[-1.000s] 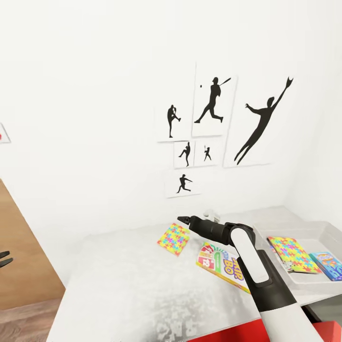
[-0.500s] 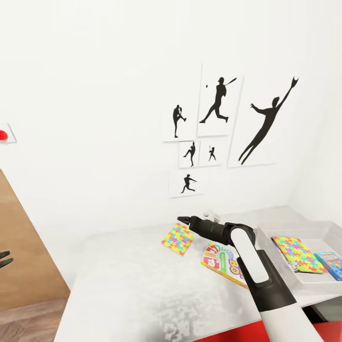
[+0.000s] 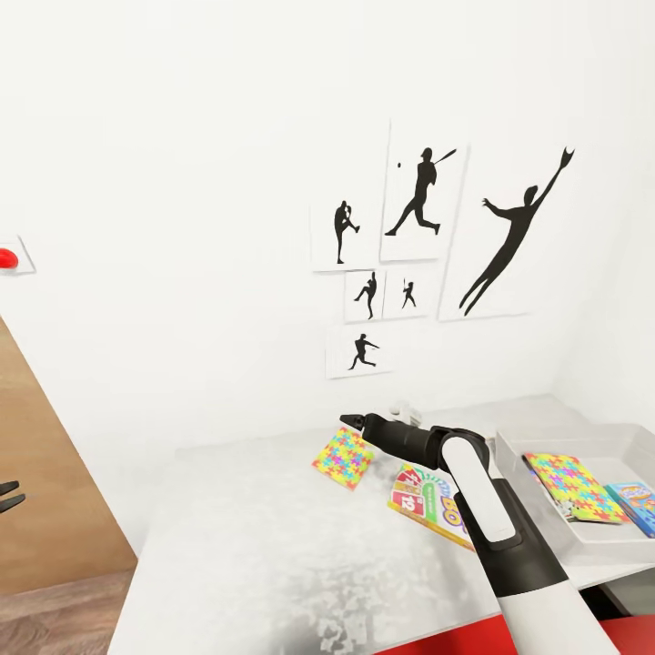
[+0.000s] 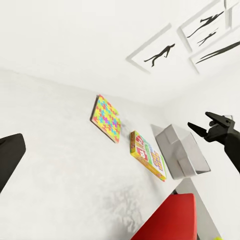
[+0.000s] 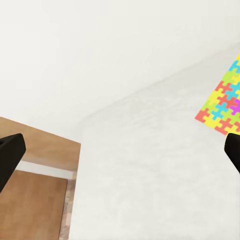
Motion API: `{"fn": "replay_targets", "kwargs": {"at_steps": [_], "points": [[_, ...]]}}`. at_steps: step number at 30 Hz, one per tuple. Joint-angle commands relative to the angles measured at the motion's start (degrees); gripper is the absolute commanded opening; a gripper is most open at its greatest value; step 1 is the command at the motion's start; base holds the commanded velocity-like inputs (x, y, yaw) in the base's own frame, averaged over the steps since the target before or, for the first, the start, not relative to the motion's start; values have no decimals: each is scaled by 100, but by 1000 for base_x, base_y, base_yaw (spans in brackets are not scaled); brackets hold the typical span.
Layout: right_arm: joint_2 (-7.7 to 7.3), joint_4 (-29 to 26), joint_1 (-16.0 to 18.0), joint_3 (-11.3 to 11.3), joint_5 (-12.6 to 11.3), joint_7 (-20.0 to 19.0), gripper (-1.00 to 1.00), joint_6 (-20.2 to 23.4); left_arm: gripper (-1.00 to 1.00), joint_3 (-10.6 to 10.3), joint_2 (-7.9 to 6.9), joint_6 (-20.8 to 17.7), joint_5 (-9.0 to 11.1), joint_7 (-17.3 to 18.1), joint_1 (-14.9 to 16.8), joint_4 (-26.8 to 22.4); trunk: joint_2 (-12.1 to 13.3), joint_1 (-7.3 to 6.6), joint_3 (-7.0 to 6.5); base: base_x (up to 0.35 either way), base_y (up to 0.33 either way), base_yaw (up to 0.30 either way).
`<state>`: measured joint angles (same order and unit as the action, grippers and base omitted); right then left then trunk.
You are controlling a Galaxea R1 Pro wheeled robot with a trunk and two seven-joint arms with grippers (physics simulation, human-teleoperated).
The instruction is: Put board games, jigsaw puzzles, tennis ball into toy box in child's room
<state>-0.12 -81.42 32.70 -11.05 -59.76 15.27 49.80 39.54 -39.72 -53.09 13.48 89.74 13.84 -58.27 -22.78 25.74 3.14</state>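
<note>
Head view has my right gripper out over the long white surface, jaws parted and holding nothing, nose just beside the thin flat multicolour jigsaw square lying loose there. My read: I'm in the approach for that puzzle, not yet on it. Next to it, nearer my arm, sits the flat green-and-white Skip-Bo game box, partly hidden by the white forearm. Over on the right, the long shallow light grey toy box already holds a second multicolour jigsaw square and a flat blue printed game box, lying side by side on its floor. So two are in and at least two are waiting. The right wrist view shows the loose puzzle ahead, both fingertips wide at the frame edges. The puzzle is thin and lies flat, so I judge the next move needs me to drop low and catch an edge; it may slide rather than lift. My left gripper pokes in at the edge, and I cannot tell its jaw state. No tennis ball picked out yet.
</note>
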Motion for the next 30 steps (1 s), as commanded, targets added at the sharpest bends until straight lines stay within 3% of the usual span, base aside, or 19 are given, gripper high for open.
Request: {"fn": "replay_targets", "kwargs": {"at_steps": [1, 17, 22, 30], "points": [[0, -6, 7, -4, -58, 58, 100, 9, 100, 1, -1, -61, -7, 26, 5, 0, -14, 4, 14, 0, 2, 0], [5, 44, 98, -7, -41, 174, 100, 16, 100, 7, -9, -61, -3, 26, 5, 0, -14, 4, 14, 0, 0, 0], [13, 482, 580, -23, -48, 533, 100, 130, 100, 9, -10, -61, -3, 26, 5, 0, -14, 4, 14, 0, 0, 0], [195, 1952, 1556, -49, -48, 1084, 100, 343, 100, 10, -21, -61, -3, 26, 5, -2, -14, 4, 14, 0, 0, 0]]}}
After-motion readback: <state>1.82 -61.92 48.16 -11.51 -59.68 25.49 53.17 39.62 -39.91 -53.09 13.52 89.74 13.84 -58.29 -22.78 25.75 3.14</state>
